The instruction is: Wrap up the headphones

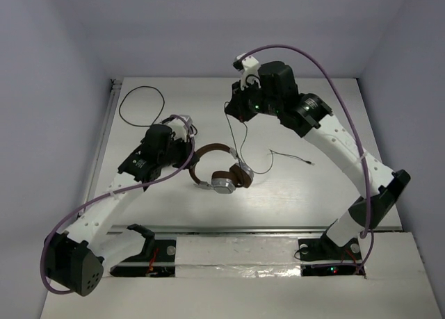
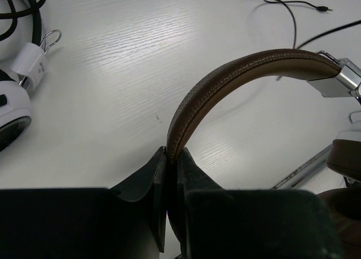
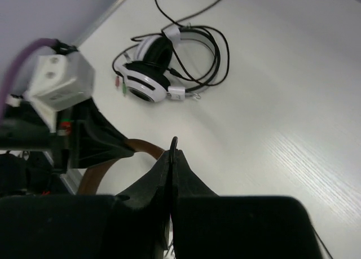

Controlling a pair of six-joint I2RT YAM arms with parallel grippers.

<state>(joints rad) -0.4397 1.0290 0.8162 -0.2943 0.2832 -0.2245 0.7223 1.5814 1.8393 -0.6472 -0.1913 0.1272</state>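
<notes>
Headphones mid-table, between arms. Left gripper clamped on headband: brown, stitched, leather-like, curved. Right gripper fingers together, seemingly pinching thin dark cable.

Risks:
- thin cable slips from pinch
- taut pull tips headphones or strains cable joint
- smooth headband slides through fingers
- slack snags on silver metal cup

Table: white, faint grain.

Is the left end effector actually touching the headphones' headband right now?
Touching. The left wrist view shows the brown headband running down between the closed fingers of the left end effector, pinched with no gap on either side.
</notes>
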